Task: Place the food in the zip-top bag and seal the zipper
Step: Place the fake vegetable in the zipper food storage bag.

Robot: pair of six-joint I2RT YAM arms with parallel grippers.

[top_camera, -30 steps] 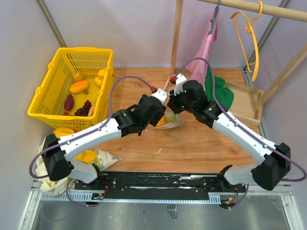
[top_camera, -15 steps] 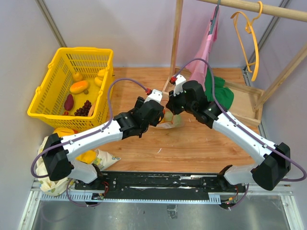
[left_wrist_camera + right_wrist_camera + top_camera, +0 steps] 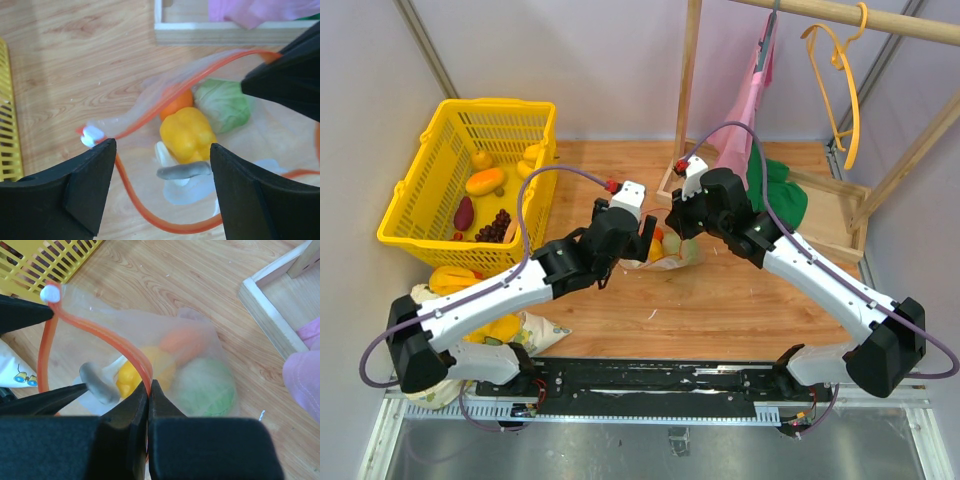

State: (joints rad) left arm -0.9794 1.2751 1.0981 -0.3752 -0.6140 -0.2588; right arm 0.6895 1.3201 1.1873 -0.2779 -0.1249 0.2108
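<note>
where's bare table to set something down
Bare table lies in front of the zip-top bag, toward the near edge, and behind it between the yellow basket and the wooden post. Crowded: around the bag, and the near left corner with printed cloth.
</note>
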